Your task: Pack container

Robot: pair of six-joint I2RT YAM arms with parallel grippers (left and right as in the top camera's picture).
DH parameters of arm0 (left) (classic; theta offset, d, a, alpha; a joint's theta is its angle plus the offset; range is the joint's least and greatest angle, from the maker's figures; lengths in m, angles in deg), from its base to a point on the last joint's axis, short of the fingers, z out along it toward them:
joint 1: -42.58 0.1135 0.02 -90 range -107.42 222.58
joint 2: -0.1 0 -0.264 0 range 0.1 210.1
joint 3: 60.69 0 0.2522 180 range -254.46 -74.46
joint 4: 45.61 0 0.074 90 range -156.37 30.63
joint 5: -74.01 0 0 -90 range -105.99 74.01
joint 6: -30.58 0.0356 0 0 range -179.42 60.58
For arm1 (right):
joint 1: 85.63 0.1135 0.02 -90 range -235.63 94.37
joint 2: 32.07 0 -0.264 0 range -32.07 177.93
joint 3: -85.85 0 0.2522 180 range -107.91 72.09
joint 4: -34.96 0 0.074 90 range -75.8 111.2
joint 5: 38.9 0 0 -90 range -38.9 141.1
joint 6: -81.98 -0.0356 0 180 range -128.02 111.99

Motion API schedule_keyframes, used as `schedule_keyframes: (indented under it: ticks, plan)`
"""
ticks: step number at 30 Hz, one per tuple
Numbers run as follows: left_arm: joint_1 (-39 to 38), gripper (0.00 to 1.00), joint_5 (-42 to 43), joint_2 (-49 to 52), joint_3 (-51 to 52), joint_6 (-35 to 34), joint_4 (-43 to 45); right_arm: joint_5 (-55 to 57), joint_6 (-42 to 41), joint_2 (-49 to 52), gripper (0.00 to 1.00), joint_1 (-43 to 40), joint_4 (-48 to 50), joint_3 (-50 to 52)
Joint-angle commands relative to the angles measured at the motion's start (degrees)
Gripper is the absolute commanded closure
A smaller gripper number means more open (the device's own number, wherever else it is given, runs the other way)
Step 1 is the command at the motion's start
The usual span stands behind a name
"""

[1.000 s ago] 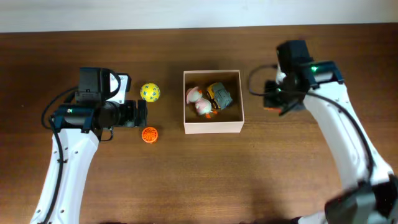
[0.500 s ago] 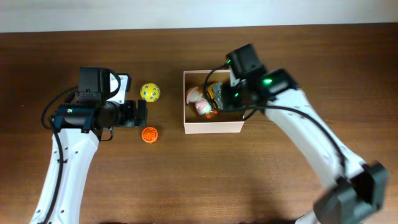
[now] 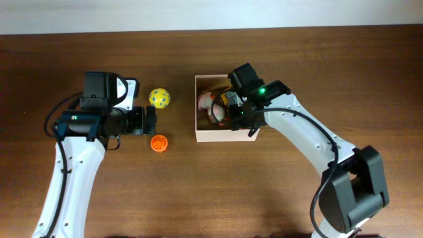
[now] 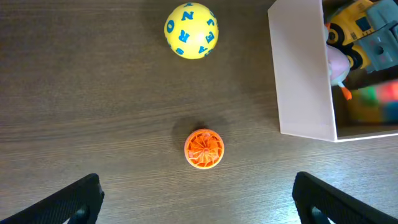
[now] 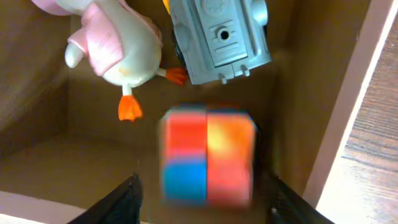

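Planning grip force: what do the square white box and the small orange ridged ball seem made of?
The square white box looks like matte cardboard: thin flat walls, tan-brown inside. The small orange ridged ball looks like moulded plastic, perhaps rubber, with shiny ribs.

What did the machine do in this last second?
The right hand swung left from beside the container to over it, fingers apart above a blurred coloured cube inside. The left hand, yellow ball, orange ball and container stayed put.
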Motion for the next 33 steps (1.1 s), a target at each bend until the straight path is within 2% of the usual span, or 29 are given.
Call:
schedule_keyframes:
  ticks: [1,3,6,13,18,22,27,30,33]
  plan:
    - [0.4,0.01,0.6,0.1,-1.0,-0.4,-0.1,0.2,-0.3,-0.3,0.37,0.5,-0.3,-1.0]
    - [0.4,0.01,0.6,0.1,-1.0,-0.4,-0.1,0.3,0.0,-1.3,0.32,0.5,-0.9,-2.7]
    - [0.4,0.01,0.6,0.1,-1.0,-0.4,-0.1,0.4,0.2,-3.9,0.31,0.5,-3.4,-7.3]
    - [0.4,0.01,0.6,0.1,-1.0,-0.4,-0.1,2.4,0.1,-10.4,0.24,-2.7,-14.9,-19.8]
    - [0.4,0.01,1.2,0.1,-1.0,-0.6,-0.1,2.3,-1.1,-16.1,0.09,-11.7,-19.8,-22.9]
    - [0.3,0.01,9.6,0.1,-1.0,-0.6,1.2,2.3,-2.5,-18.6,0.01,-23.1,-24.1,-22.9]
    - [0.3,0.01,11.7,0.3,-1.0,-0.7,5.4,2.3,-2.4,-17.4,0.01,-33.4,-28.7,-22.8]
    - [0.3,0.01,7.3,1.2,-1.2,-4.7,6.9,2.3,-2.4,-16.3,0.01,-36.6,-29.0,-22.8]
    - [0.3,0.01,2.9,4.6,-2.5,-5.0,6.5,2.3,-2.4,-15.5,0.01,-38.6,-29.0,-22.8]
